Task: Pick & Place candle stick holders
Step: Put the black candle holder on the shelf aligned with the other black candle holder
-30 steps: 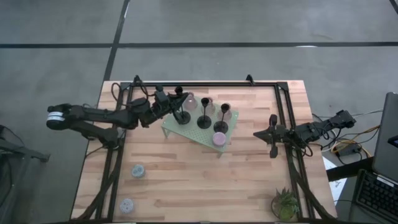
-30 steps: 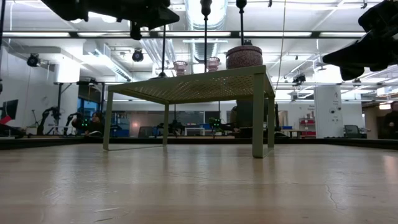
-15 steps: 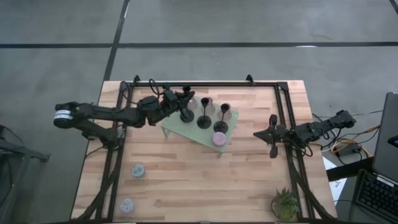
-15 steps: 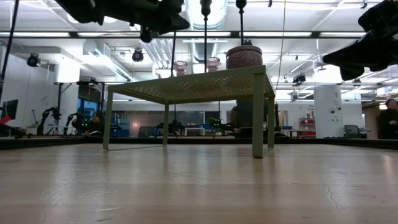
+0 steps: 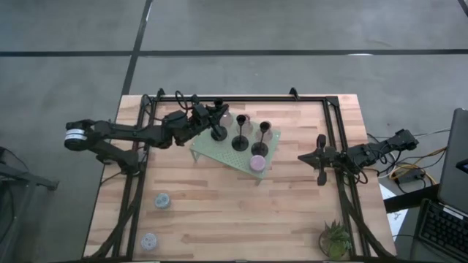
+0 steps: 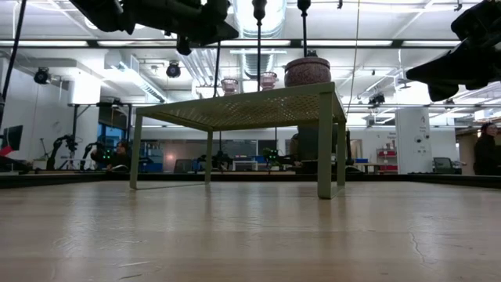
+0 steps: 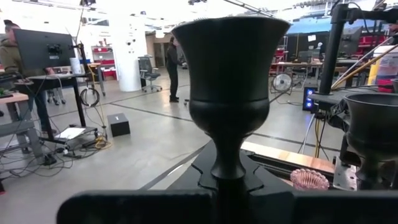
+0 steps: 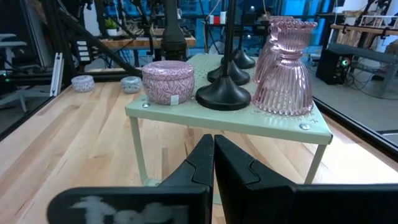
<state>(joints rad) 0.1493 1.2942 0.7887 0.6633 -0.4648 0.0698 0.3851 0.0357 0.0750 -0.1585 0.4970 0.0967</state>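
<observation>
My left gripper (image 5: 210,119) is shut on a black slim-stemmed candle stick holder (image 5: 218,121) over the far left part of the pale green perforated stand (image 5: 232,155). The holder's cup (image 7: 230,59) fills the left wrist view. On the stand are two more black holders (image 5: 240,139) (image 5: 263,131), pink glass holders (image 8: 283,68) and a squat lavender holder (image 5: 258,162). Two pale-blue holders (image 5: 161,200) (image 5: 149,239) sit on the table at the near left. My right gripper (image 5: 304,157) waits shut, right of the stand. My left gripper pinches the black holder's stem (image 7: 227,171) just below the cup, between its two fingers. The fingers come about level from the table's left and lie across the stem. The holder stands upright. Its base (image 5: 218,134) rests on the stand.
A spiky green potted plant (image 5: 335,239) stands at the table's near right corner. A black frame (image 5: 241,97) runs around the table's far and side edges. Bare wood lies between the stand and the near edge. People and desks show in the room beyond.
My left gripper has moved toward the table's right edge, farther over the stand's far left part, carrying the black holder with it. The holder has stayed upright. The right arm has kept still.
</observation>
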